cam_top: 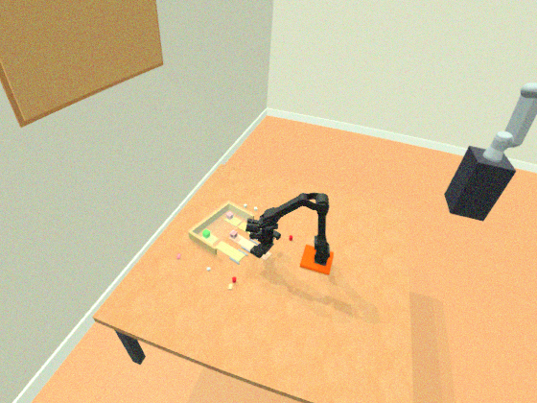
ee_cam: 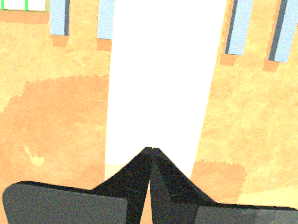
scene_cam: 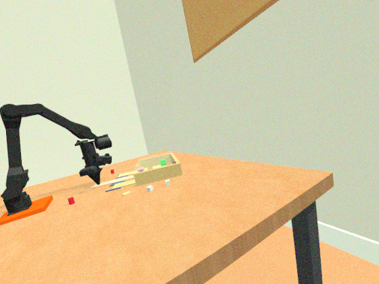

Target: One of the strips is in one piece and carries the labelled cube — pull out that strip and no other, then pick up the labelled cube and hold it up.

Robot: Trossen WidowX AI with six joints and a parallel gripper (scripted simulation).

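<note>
Surface: one table (cam_top: 192, 307) (scene_cam: 203, 209), warm orange-tan, faintly mottled, with a straight edge and a dark leg (cam_top: 130, 346) (scene_cam: 306, 240). Room: pale cream and grey-green walls, white skirting, an orange floor, and a brown board (cam_top: 86, 48) (scene_cam: 223, 24) on the grey-green wall. In the top view, a black box (cam_top: 479, 184) on a light-grey jointed support.

End effector: one black gripper (cam_top: 257, 251) (scene_cam: 98, 182) (ee_cam: 151, 153), pointing downward, fingers closed together at the tips, nothing held. The tips lie over the outer end of the white middle strip (cam_top: 243, 242) (scene_cam: 113, 181) (ee_cam: 162, 75); whether they touch it cannot be told. The strip runs from under the gripper back into the tray (cam_top: 203, 244) (scene_cam: 159, 174). A pink cube (cam_top: 233, 234) (scene_cam: 141, 169) sits by its inner end, within the tray; its label, if any, is too small to read. A second pink cube (cam_top: 229, 216) lies farther along inside.

Materials and shapes: tray shallow, straight-walled, pale yellow-tan. One flat yellow strip (cam_top: 231, 251) (scene_cam: 125, 184) on each side of the middle one. Narrow pale-blue bars (ee_cam: 59, 17), square-edged, flanking the white strip on both sides. One green item (cam_top: 206, 233) (scene_cam: 163, 162) in the tray. Two small red pieces, one near (cam_top: 291, 238) (scene_cam: 112, 172) the arm and one (cam_top: 234, 279) (scene_cam: 71, 201) on the open table. One flat orange base plate (cam_top: 307, 265) (scene_cam: 47, 202) under the arm. Surface textures otherwise blurred by grain.
</note>
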